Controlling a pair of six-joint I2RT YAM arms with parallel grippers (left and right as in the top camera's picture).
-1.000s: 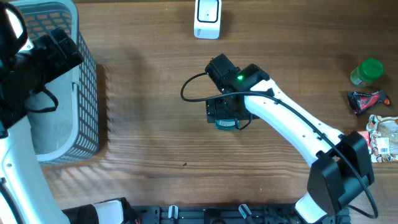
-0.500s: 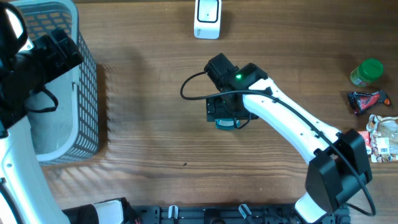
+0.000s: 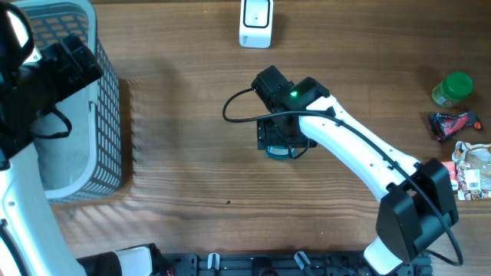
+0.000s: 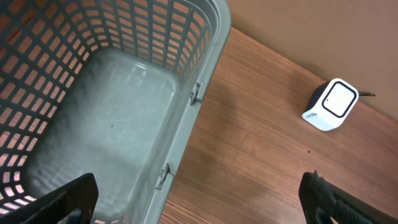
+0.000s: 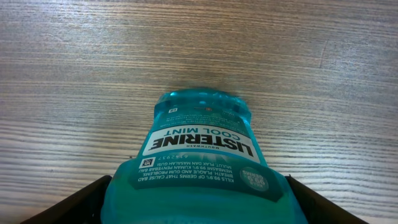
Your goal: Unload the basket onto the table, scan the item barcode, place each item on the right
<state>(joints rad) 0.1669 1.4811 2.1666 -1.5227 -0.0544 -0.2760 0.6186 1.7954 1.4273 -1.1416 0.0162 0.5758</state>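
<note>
A teal Listerine mouthwash bottle (image 5: 202, 155) stands upright on the wooden table, filling the lower half of the right wrist view. My right gripper (image 5: 199, 190) straddles it, a dark finger pressed against each side with no gap showing. From overhead only a teal sliver of the bottle (image 3: 280, 153) peeks out under the right gripper (image 3: 278, 142) at mid table. No barcode shows on the bottle. The white scanner (image 3: 255, 23) stands at the far edge. My left gripper (image 4: 198, 186) hangs open and empty over the rim of the grey basket (image 4: 205, 62).
The grey basket (image 3: 107, 100) takes up the left side. At the right edge sit a green-lidded jar (image 3: 453, 88), a dark wrapper (image 3: 453, 123) and a snack packet (image 3: 472, 169). The scanner (image 4: 329, 106) also shows in the left wrist view.
The right gripper's fingers have drawn in onto the bottle's sides. The arm has barely shifted. The left arm has not moved.
</note>
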